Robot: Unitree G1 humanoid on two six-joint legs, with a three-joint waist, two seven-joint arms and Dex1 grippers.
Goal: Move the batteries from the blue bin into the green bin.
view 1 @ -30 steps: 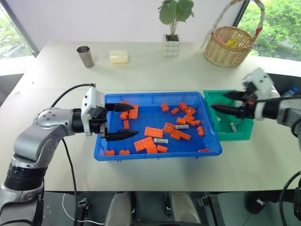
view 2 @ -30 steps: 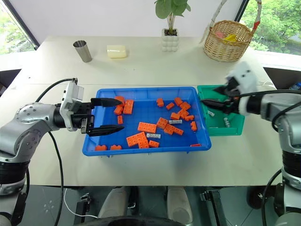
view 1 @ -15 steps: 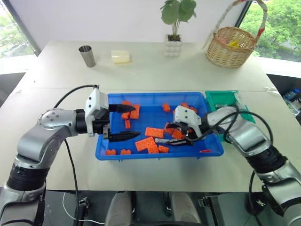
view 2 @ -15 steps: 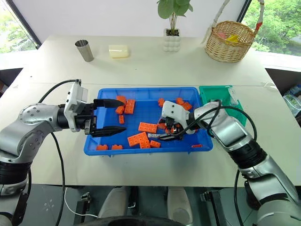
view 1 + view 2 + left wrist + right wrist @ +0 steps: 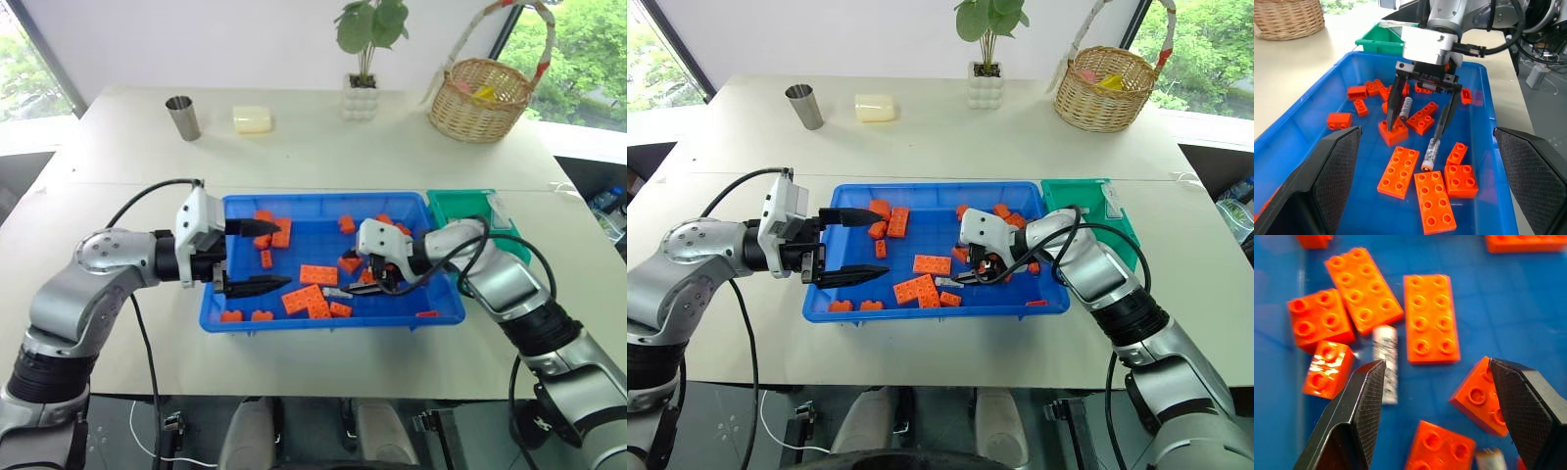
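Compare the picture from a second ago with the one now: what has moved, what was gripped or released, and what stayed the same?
The right end effector swung from above the green bin leftward and down into the blue bin, open among the orange bricks, one finger beside a battery. Nothing was gripped or released. The left end effector stayed open at the bin's left end; bricks and batteries look unmoved.

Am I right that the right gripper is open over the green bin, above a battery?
Not quite: the right gripper is open over the blue bin, above a battery among orange bricks. The left wrist view shows it; the green bin sits beside.
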